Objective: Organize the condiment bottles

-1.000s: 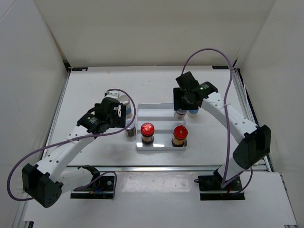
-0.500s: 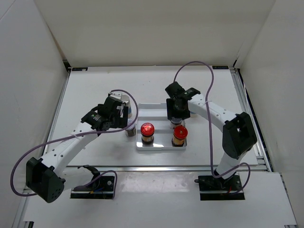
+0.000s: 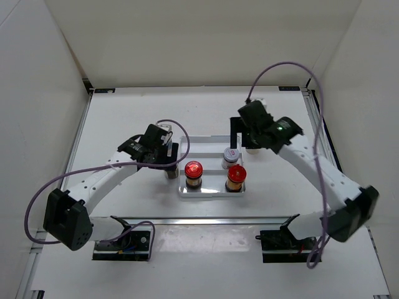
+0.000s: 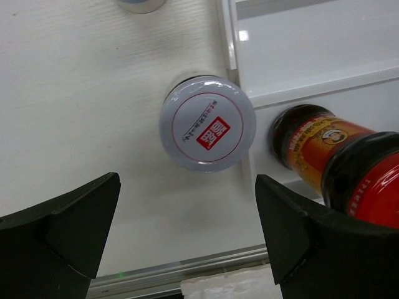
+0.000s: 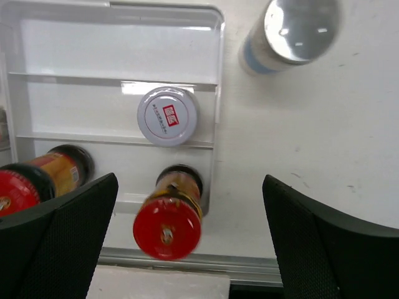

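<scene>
Two red-capped condiment bottles [image 3: 193,169] [image 3: 236,174] stand on the front step of the white tray [image 3: 202,144]. A short silver-lidded bottle with a red mark [image 3: 231,156] [image 5: 167,116] stands on the tray's middle step. My right gripper [image 3: 244,142] [image 5: 190,237] hangs open above the tray's right edge, holding nothing. A grey-capped bottle [image 5: 293,31] stands on the table just right of the tray. My left gripper [image 3: 169,159] [image 4: 187,230] is open over a second silver-lidded bottle [image 4: 207,123] on the table against the tray's left edge. Another grey-capped bottle [image 4: 142,5] shows partly beyond it.
The tray's back step [image 5: 93,50] is bare. A metal rail [image 3: 199,219] runs along the table's near edge. White walls enclose the table on three sides. Purple cables loop above both arms.
My right gripper has opened, left the silver-lidded bottle on the tray's middle step and pulled up and to the right. My left gripper has shifted right toward the bottle beside the tray.
</scene>
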